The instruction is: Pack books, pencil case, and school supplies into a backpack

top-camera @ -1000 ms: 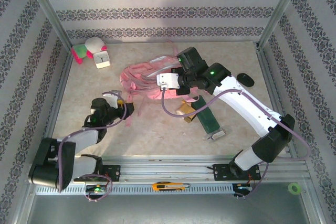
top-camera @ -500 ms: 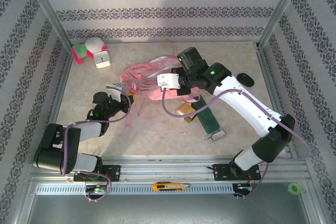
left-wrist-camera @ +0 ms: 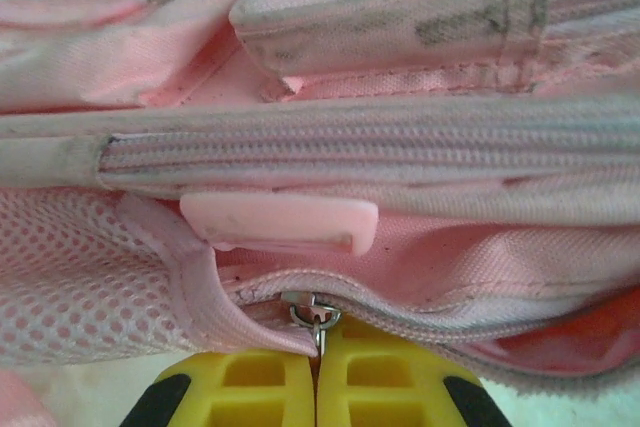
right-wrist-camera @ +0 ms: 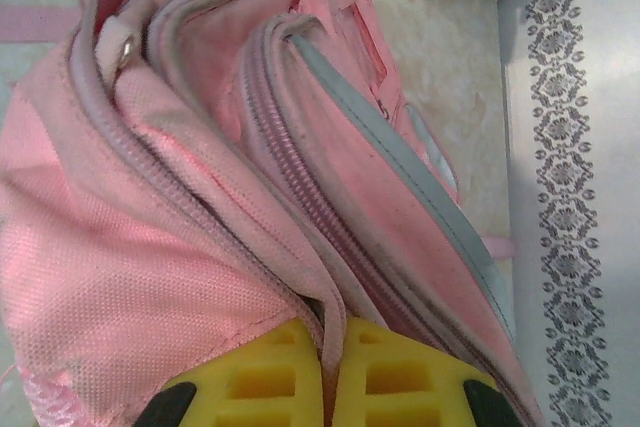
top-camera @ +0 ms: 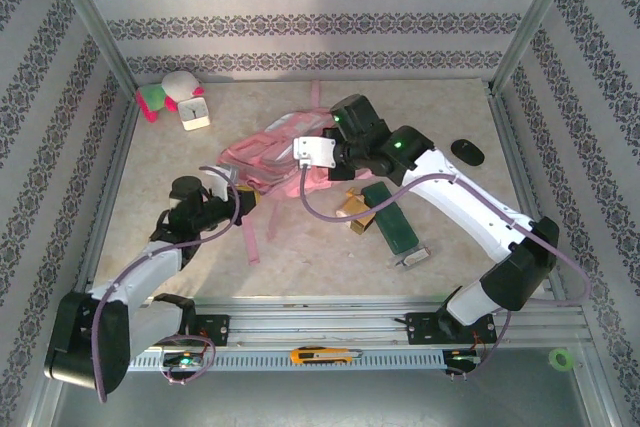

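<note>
left claw (left-wrist-camera: 317, 372): yellow fingers pressed together, pinching the metal zip pull (left-wrist-camera: 312, 313), which hangs from a zip line straight ahead of the tips.
backpack (top-camera: 268, 155): pink and soft, lying on the surface (top-camera: 300, 262). It stretches from the left claw across to the right claw, gripped at both ends. Its mesh panel (left-wrist-camera: 70, 277) sits left of the left claw's tips, with a pale pink tab (left-wrist-camera: 280, 222) just beyond them.
strap (top-camera: 250, 237): pink, trailing toward the near edge just right of the left claw.
right claw (right-wrist-camera: 330, 372): fingers closed tight on a fold of backpack fabric beside a zip line. The pack spreads away from the tips.
school supplies: gold-tan pieces (top-camera: 352, 209) lie outside the backpack on the near side of the right claw. A small silver-grey gadget (top-camera: 412, 258) lies nearer still and further right.
pencil case (top-camera: 392, 215): dark green, flat on the surface, touching the right side of the gold-tan pieces.
black oval object (top-camera: 466, 152): right of the right claw, well apart.
</note>
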